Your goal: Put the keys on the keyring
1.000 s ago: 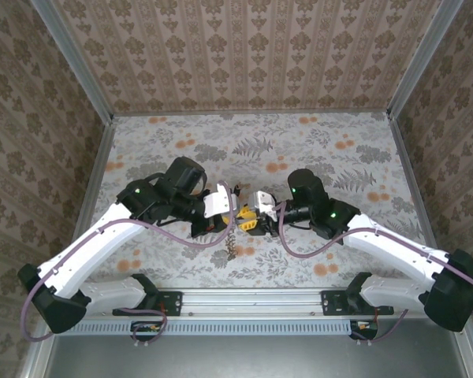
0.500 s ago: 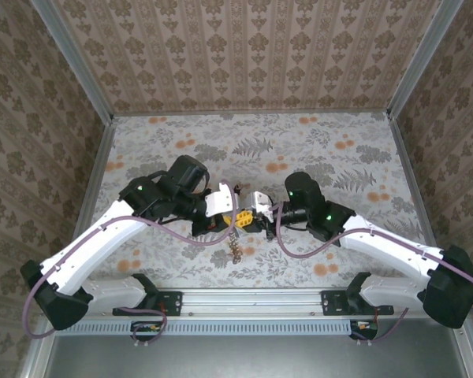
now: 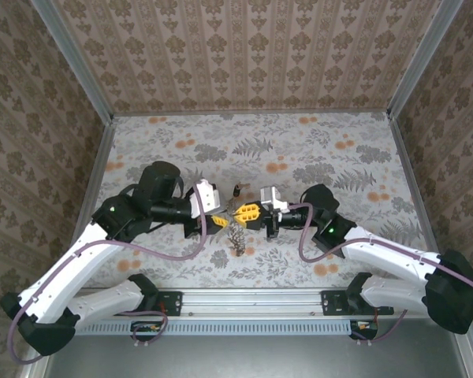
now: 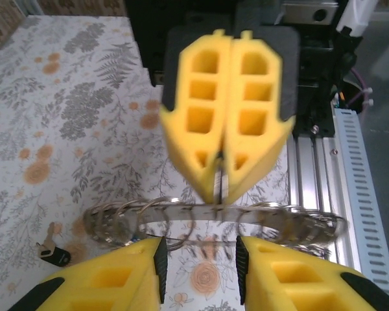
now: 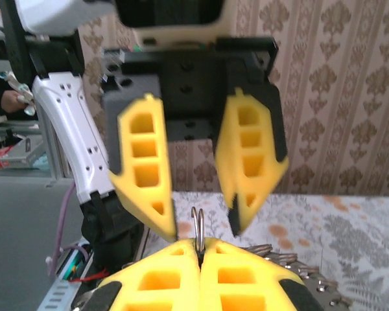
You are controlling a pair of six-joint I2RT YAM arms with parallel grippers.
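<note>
The keyring (image 3: 236, 235), a thin metal hoop strung with several small rings, hangs edge-on between the two grippers. My right gripper (image 3: 247, 211) is shut on its rim; in the right wrist view the wire (image 5: 198, 223) stands up out of the closed yellow fingertips (image 5: 181, 278). My left gripper (image 3: 219, 221) is open just to the left. Its fingers (image 5: 146, 168) stand apart on either side of the ring without touching it. In the left wrist view the hoop (image 4: 181, 210) runs across just beyond my open left gripper (image 4: 198, 249). A black-headed key (image 4: 52, 251) lies on the cloth (image 3: 236, 189).
The flowered tablecloth (image 3: 339, 157) spreads behind the grippers, walled on three sides by patterned panels (image 3: 244, 55). A metal rail (image 3: 244, 299) with both arm bases runs along the near edge.
My left gripper has opened, let go of the keyring and risen a little. The right gripper has shut on the ring and holds it alone.
</note>
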